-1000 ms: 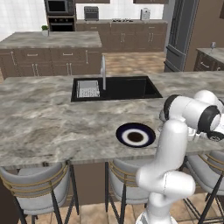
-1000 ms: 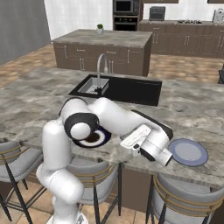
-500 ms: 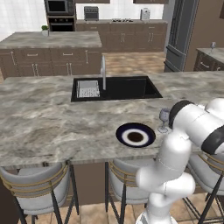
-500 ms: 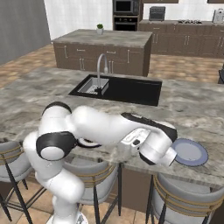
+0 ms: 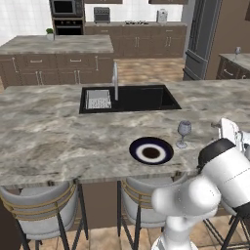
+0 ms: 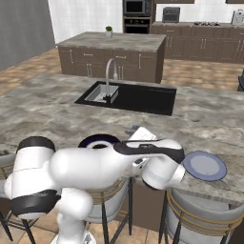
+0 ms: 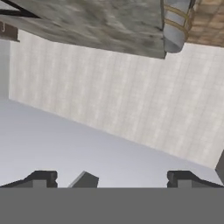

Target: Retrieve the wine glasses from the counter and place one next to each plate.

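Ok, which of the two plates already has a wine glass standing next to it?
The navy-rimmed plate with the dark centre: a wine glass stands upright just beside it. The plain pale blue-grey plate has none.

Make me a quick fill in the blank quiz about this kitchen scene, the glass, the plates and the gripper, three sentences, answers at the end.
1. The wine glass stands upright beside the plate with the ____ rim.
2. The pale blue-grey plate has ____ wine glass beside it.
3. The gripper holds nothing; its jaws are ____.

Missing words: navy; no; open

Arm betw. 2 plates.
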Controlling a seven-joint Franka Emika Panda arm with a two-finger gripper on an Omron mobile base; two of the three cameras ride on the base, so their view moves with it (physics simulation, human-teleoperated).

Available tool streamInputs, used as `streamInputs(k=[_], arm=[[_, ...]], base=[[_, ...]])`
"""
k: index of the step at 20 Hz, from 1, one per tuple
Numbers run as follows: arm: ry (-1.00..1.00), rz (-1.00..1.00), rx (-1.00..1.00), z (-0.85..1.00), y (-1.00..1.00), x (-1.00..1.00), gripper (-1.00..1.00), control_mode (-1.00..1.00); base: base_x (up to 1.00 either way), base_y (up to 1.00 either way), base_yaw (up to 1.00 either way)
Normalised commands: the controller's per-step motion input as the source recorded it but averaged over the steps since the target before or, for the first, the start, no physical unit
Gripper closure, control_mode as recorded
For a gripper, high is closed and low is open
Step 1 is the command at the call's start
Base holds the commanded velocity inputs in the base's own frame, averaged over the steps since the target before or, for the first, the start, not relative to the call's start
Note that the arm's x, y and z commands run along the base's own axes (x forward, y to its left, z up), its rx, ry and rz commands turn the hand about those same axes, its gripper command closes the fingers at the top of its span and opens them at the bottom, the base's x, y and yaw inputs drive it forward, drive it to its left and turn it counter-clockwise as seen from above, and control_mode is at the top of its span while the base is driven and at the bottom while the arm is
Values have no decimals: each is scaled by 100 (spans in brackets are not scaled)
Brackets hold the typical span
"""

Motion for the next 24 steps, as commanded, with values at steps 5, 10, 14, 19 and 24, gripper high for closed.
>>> streamInputs(k=[5,10,14,19,24], arm=[[0,1,0,15,65,-4,-100,-100],[0,0,0,73,39,-7,-100,-100],[-3,1,1,74,18,-58,-100,-100],[-8,3,-1,42,32,-73,-100,-100],[-6,0,-2,31,33,-40,-100,-100]], base=[[0,0,0],[0,0,0],[0,0,0],[0,0,0],[0,0,0]])
